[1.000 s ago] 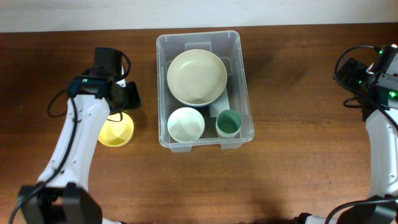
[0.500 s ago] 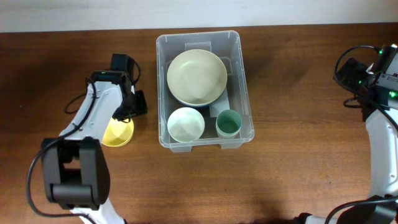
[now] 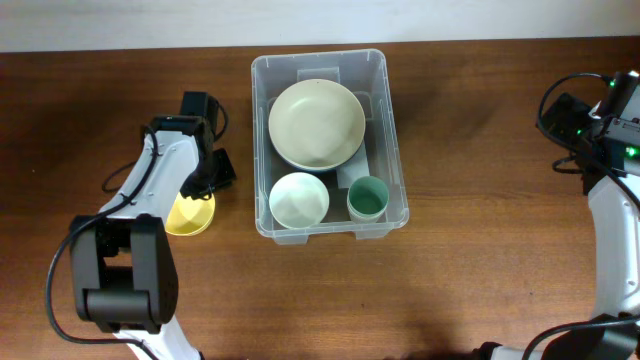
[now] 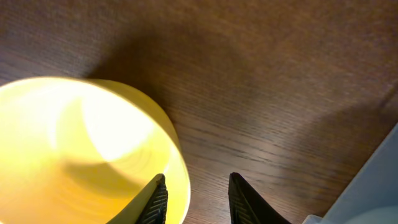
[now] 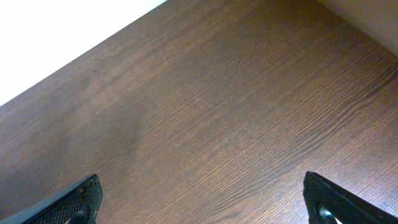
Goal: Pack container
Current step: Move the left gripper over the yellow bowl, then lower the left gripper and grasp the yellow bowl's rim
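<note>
The clear plastic container [image 3: 392,120] stands mid-table holding a large pale bowl [image 3: 316,123], a small white bowl [image 3: 299,199] and a green cup [image 3: 367,198]. Left of it a yellow bowl [image 3: 188,214] sits on the wood. My left gripper [image 3: 208,186] hangs over that bowl's right side. In the left wrist view the yellow bowl [image 4: 81,149] has its rim between the left gripper's [image 4: 198,200] fingers, one finger inside against the wall, the other outside with a gap to the rim. My right gripper [image 5: 202,199] stands wide open over bare wood at the far right.
The container's near-left corner [image 4: 373,199] shows just right of the left gripper. The wooden table [image 3: 480,260] spreads around the container, and its back edge meets a white wall behind.
My left arm swung in and lowered onto the yellow bowl's right rim, and its jaws have narrowed around that rim. The right arm has not moved.
</note>
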`<state>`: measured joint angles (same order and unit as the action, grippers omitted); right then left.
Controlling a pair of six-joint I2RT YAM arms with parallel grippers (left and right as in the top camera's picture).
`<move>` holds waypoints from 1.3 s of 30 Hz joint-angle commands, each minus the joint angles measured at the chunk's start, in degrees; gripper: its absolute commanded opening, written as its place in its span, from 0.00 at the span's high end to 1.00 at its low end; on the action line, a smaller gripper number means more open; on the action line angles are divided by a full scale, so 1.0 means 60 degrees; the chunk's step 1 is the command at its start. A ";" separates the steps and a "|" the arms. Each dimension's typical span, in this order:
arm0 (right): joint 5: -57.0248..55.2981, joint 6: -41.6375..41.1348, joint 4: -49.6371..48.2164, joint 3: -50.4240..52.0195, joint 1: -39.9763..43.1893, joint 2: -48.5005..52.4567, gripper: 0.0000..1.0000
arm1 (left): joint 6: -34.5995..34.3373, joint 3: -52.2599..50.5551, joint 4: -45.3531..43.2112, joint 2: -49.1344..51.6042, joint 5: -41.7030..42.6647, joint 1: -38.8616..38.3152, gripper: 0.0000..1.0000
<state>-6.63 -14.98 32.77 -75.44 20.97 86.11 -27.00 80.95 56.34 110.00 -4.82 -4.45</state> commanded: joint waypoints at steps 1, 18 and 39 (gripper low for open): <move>-0.0087 -0.0007 -0.0011 -0.0102 0.0018 -0.0058 0.01 | -0.0313 -0.0277 -0.0007 0.0098 -0.0186 0.0047 0.66; -0.0087 -0.0007 -0.0015 -0.0102 0.0018 -0.0058 0.01 | -0.0357 -0.1169 -0.0874 0.0113 -0.0182 0.0047 0.66; -0.0087 -0.0007 -0.0015 -0.0098 0.0018 -0.0058 0.01 | -0.0346 -0.1169 -0.0809 0.0109 -0.1260 0.0047 0.96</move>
<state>-6.63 -14.96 32.77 -75.44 20.97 86.11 -28.60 74.35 51.40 110.10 -8.97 -4.45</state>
